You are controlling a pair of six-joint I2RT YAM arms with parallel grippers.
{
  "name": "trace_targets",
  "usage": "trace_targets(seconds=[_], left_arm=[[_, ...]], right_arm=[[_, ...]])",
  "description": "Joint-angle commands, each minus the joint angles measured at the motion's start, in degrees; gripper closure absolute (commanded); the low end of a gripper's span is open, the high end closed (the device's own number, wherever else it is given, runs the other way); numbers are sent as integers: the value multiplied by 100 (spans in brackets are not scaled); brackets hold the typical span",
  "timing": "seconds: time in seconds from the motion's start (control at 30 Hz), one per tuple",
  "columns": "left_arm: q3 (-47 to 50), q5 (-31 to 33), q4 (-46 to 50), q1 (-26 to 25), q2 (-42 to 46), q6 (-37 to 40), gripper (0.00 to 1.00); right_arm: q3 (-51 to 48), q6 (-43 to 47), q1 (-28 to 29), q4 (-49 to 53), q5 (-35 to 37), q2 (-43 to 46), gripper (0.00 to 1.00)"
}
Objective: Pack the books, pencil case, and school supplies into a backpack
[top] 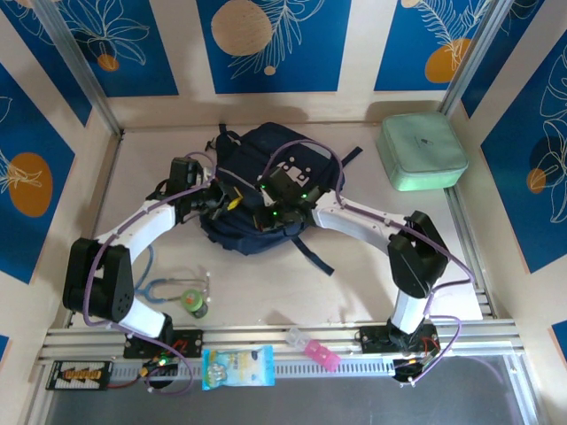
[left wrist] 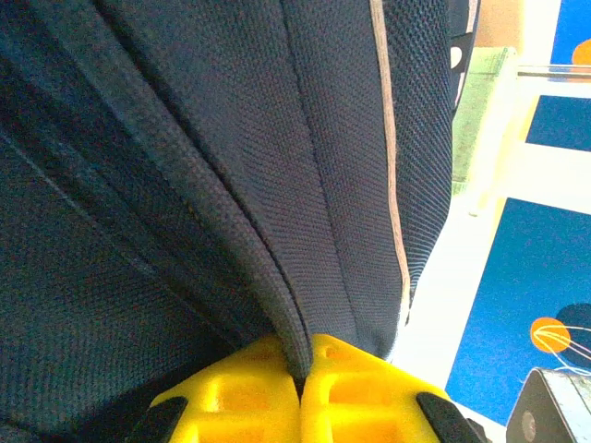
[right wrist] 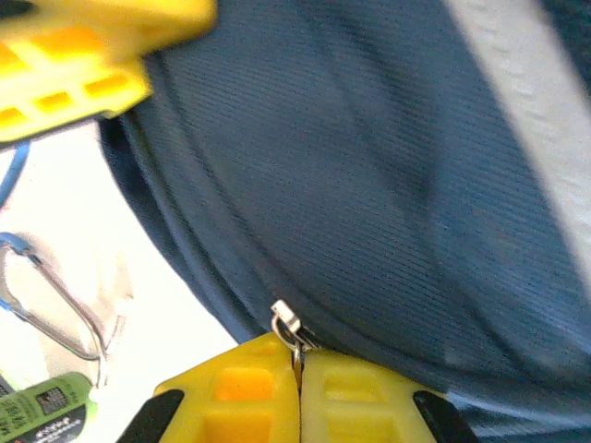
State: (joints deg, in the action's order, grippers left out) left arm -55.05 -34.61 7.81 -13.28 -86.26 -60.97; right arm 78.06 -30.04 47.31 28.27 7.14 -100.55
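Left gripper (left wrist: 300, 362) pinches backpack (left wrist: 231, 138) seam | right gripper (right wrist: 297, 360) clamps zipper pull (right wrist: 286, 323) | risk: small pull may slip free, fabric may snag

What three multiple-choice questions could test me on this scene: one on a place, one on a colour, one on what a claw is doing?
1. Where is the mint-green case? A) far right corner of the table B) by the near rail C) under an arm
2. What colour are the gripper fingers? A) red B) yellow C) white
3. What is the right gripper doing? A) hanging open B) shut on the backpack's zip pull C) holding a book
Answers: 1 A, the top view shows it there; 2 B, yellow in both wrist views; 3 B, its jaws meet on the metal pull.
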Motion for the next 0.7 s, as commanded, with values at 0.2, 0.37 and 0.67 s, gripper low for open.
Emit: trace_targets(seconds=[0.2, 0.37, 0.67], left_arm=[[15, 424, -155, 199, 13, 209, 100], [-33, 196, -94, 203, -53, 330, 100], [-825, -122, 1450, 200, -444, 2057, 100]], right_arm=[[-322, 90, -194, 887, 296, 412, 91], [-169, -237, -406, 1118, 820, 313, 90], [189, -592, -958, 1133, 941, 134, 86]])
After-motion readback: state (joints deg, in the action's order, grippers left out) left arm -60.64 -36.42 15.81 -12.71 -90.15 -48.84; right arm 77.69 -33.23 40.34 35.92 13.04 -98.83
